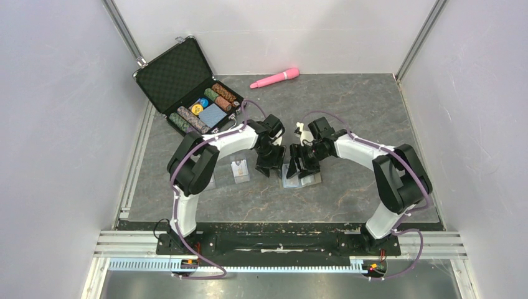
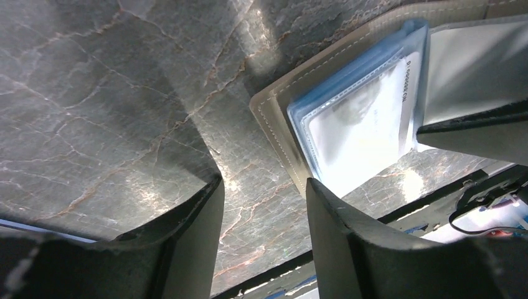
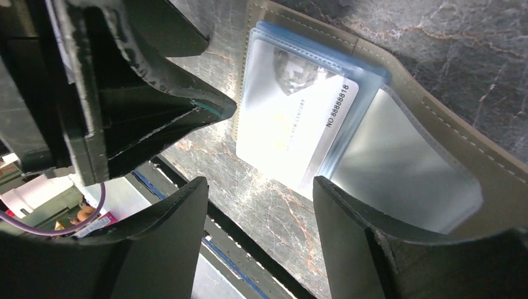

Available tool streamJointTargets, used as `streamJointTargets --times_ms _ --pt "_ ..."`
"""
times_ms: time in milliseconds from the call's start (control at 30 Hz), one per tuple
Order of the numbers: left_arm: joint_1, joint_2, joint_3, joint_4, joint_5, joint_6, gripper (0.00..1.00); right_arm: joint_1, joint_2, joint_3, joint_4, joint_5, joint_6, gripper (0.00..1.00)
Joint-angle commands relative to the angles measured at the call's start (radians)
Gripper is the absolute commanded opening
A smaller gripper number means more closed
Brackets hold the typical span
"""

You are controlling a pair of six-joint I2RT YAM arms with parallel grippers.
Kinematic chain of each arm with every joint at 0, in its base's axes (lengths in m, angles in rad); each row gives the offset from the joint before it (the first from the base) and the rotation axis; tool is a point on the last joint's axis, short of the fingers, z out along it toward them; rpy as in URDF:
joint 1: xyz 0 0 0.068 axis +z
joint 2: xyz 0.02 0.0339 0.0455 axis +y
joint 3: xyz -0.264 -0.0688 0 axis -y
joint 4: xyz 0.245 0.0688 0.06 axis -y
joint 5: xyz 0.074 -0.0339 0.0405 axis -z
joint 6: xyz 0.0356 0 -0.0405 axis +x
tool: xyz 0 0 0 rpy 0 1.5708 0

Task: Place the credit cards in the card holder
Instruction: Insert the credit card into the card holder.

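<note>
The khaki card holder [image 1: 309, 180] lies open on the marble table, light-blue lining up. In the right wrist view a pale credit card [image 3: 292, 124] sits partly inside a clear sleeve of the holder [image 3: 448, 131], its near end sticking out. The left wrist view shows the same card [image 2: 358, 128] in the holder [image 2: 274, 118]. My left gripper [image 1: 269, 164] [image 2: 264, 193] is open and empty, just left of the holder. My right gripper [image 1: 299, 163] [image 3: 260, 187] is open and empty over the holder's near edge. Another card [image 1: 240, 170] lies on the table to the left.
An open black case [image 1: 171, 78] with poker chips stands at the back left. A pink wand [image 1: 275, 78] lies at the back. A further pale card [image 1: 210, 182] shows beside the left arm's elbow. The two grippers are close together; the left gripper [image 3: 124, 93] fills the right wrist view's left.
</note>
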Motion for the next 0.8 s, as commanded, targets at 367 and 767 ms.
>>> streamJointTargets --times_ms 367,767 --pt "0.052 -0.107 -0.111 0.342 0.282 -0.162 0.49 -0.033 -0.007 0.029 0.01 0.003 -0.069 0.1" --pt "0.052 -0.057 -0.155 0.392 0.262 -0.211 0.43 -0.033 0.05 -0.064 0.077 0.078 -0.08 0.0"
